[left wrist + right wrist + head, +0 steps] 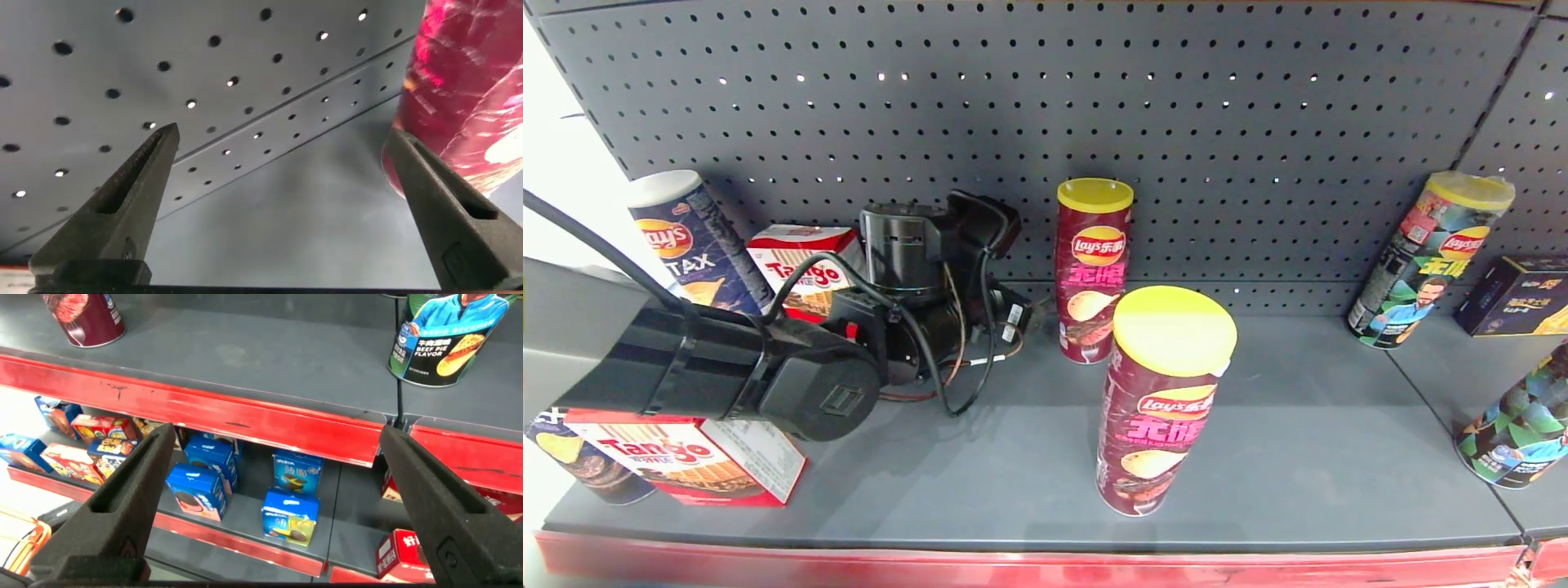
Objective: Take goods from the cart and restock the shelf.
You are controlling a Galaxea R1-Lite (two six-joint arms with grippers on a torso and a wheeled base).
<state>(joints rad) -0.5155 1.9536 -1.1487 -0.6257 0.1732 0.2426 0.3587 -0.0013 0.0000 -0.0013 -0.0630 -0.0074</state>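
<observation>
**Two maroon cans on the shelf, both grippers empty**

Head view: the left arm reaches in from the left of the frame onto the grey shelf, its wrist close to the pegboard back. Just right of the wrist stands the rear maroon can, upright against the back. The front maroon can stands upright at lower centre, near the red front edge. At left are two blue cans and two wafer boxes. At right are two green cans and a dark box.

Left wrist view: the left gripper is spread wide with nothing between its fingers. The rear maroon can fills the upper right corner, just beside one finger.

Right wrist view: the right gripper is also spread wide and empty, hanging in front of the shelf's red edge. Blue biscuit boxes sit on the shelf below.

By my reading, both maroon cans count as stocked. Bare shelf remains around them, so more goods from the cart are probably still to come.
</observation>
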